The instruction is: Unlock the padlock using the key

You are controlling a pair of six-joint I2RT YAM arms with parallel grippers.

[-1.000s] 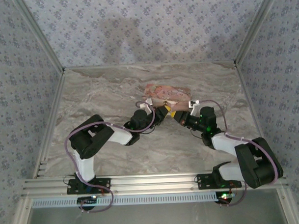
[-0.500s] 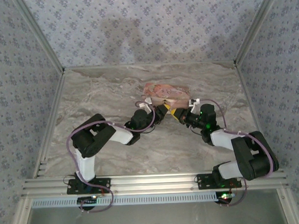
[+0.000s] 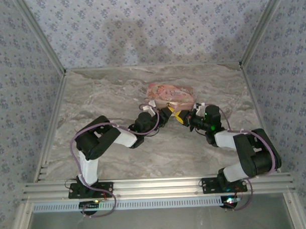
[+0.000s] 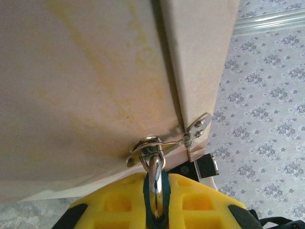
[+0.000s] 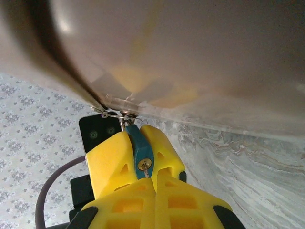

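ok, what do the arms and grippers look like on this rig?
Left arm and right arm: black joint housings, white links, a mauve cable looping along each. Green light on the right wrist. Left gripper and right gripper have yellow moulded fingers with recessed pockets.

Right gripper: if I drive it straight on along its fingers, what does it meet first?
The teal padlock, its keyhole facing it, clamped in the left gripper. The right gripper is shut, and the tip of what looks like the key sits at the keyhole, so hardly any gap seems left.
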